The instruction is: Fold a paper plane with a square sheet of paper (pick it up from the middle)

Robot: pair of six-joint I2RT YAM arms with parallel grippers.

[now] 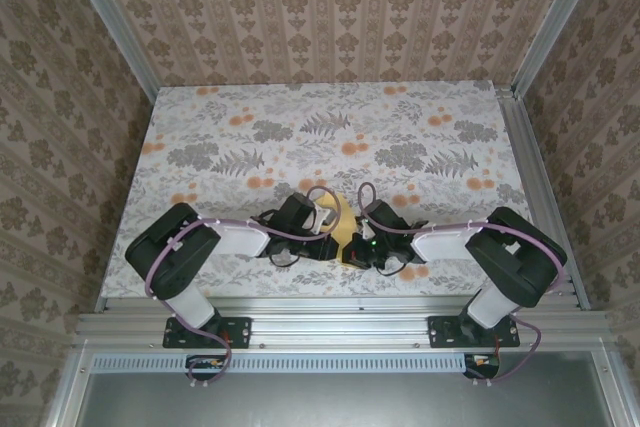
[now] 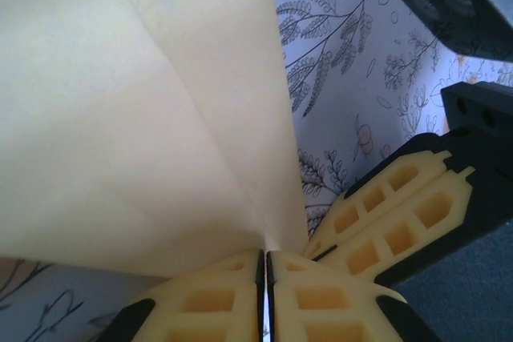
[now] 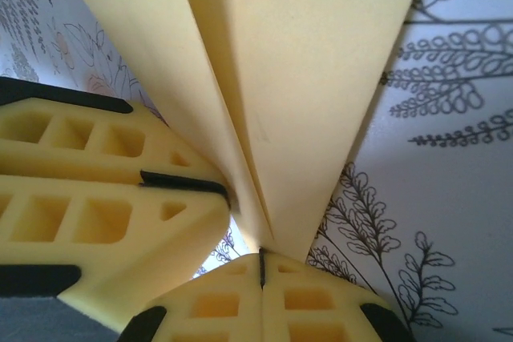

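Left hand: fingers seen pressed together, a thin slit between them; the lower tip of the pale-yellow paper sheet is taken into that slit. Judged as pinched.

Right hand: fingers seen closed flat against each other, the same paper tip caught at their seam. From the right wrist, the left hand's fingers are seen just beside, touching or nearly touching the right hand's, and set at an angle to them.

Position of the sheet: held between both hands over the flower-print cloth of the desk, near the front edge, midway between the two arm bases. It is already folded in layers, with a lengthwise crease.

Key relation: from both hands the crease runs straight away from the fingertips, the flaps fanning wider with distance. In the top view the long axis is read as pointing away from the bases. Neither arm is nearer, since both grips are crowded on one end of the crease. Any next fold or regrip is judged to depend on one hand being freed while the other keeps that end.

Not resolved:
- The far end of the sheet is cut off in both wrist views.
- In the top view most of the sheet is covered by the wrists.
- Whether a nose has been formed cannot be told.
- Whether the sheet touches the cloth cannot be told.
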